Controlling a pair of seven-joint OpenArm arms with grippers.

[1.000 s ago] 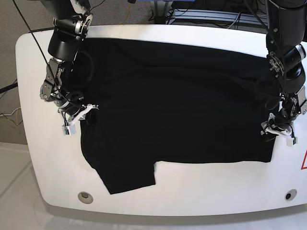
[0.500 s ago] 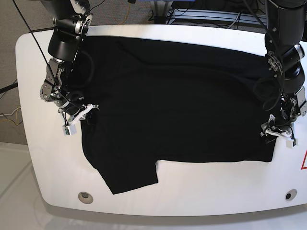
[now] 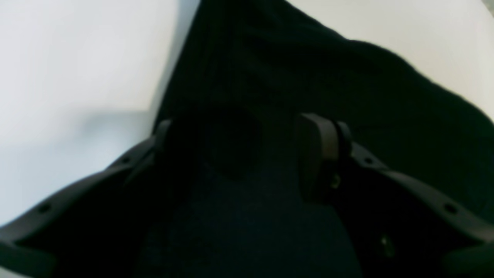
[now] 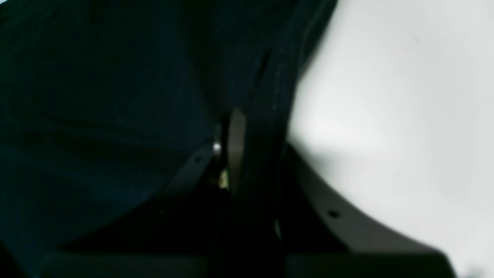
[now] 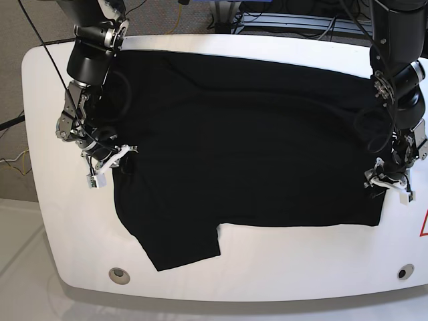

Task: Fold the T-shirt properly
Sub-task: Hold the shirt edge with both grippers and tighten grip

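Note:
The black T-shirt (image 5: pixel 247 154) lies spread flat over the white table (image 5: pixel 301 267), one sleeve pointing toward the front edge. My right gripper (image 5: pixel 110 164) is at the shirt's left edge. In the right wrist view it (image 4: pixel 252 139) is shut on the hem of the T-shirt (image 4: pixel 96 96). My left gripper (image 5: pixel 386 186) sits at the shirt's right edge. In the left wrist view it (image 3: pixel 239 146) is open, its fingers (image 3: pixel 316 154) standing apart over the black cloth (image 3: pixel 308 69), with the cloth's edge running beside one of them.
Two round fittings (image 5: pixel 120 274) (image 5: pixel 402 272) sit near the table's front corners, and a red triangle mark (image 5: pixel 424 224) shows at its right edge. Cables and a frame (image 5: pixel 281 17) lie behind the table. Bare white table (image 3: pixel 69 58) borders the shirt beside each gripper.
The cloth near the left gripper and the front sleeve have shifted slightly. The left gripper has barely moved, and the right arm has stayed still.

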